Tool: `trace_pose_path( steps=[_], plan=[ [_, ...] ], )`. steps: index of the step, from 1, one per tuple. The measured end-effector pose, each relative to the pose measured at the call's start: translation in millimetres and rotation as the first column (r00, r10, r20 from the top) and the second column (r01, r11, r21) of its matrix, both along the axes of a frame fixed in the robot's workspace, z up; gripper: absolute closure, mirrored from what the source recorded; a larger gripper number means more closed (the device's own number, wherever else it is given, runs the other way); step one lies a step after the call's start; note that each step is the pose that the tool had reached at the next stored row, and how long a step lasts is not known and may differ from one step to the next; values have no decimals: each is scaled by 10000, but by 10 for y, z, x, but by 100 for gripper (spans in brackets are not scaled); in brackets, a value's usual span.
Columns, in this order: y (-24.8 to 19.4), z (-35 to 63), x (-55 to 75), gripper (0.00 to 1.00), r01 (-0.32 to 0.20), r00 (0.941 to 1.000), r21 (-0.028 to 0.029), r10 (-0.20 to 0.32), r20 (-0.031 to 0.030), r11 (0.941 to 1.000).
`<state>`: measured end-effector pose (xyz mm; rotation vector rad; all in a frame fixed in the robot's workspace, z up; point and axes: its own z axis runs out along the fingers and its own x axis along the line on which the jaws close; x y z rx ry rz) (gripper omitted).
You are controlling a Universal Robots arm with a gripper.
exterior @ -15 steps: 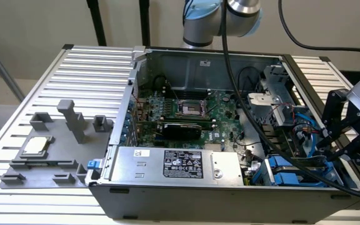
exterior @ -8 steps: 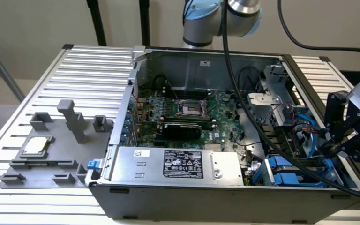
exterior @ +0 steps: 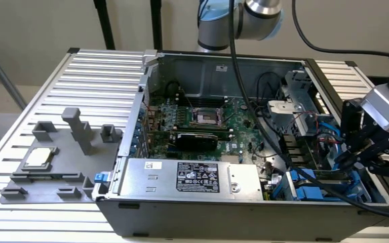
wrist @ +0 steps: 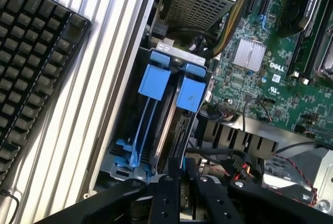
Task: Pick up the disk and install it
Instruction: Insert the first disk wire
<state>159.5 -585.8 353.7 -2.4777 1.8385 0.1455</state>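
Held the disk (wrist: pixel 189 94) edge-on in the gripper (wrist: pixel 180 168), with jaws drawn narrow onto its end. Had it slotted in the drive bay (wrist: pixel 120 157) at the computer case's (exterior: pixel 181 218) corner, just beside 1 other blue carrier (wrist: pixel 156 81). Judged as the installing step, past the pick-up. Could not tell whether seated fully; called for a straight push along the slot, clear of the cables (wrist: pixel 230 24).

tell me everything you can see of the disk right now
The disk stands on edge in the drive bay at a corner of the computer case, close beside a second blue carrier. Its bright blue plastic carrier shows a squarish end tab; the drive body behind it looks dark and thin, label hidden. The gripper sits at its opposite end; contact cannot be made out.
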Motion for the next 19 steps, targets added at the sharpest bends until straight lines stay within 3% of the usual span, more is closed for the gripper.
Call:
trace_pose_path(
  steps=[4,10,14,19],
  plan=[
    [0,0,-148,84,11,10000,1,-11,1,10000],
    [0,-7,-168,84,568,9984,-7,-568,-9,9984],
    [1,-23,-168,84,1255,9921,-5,-1255,-20,9921],
    [1,-43,-168,84,1998,9798,-18,-1998,-18,9798]
  ],
)
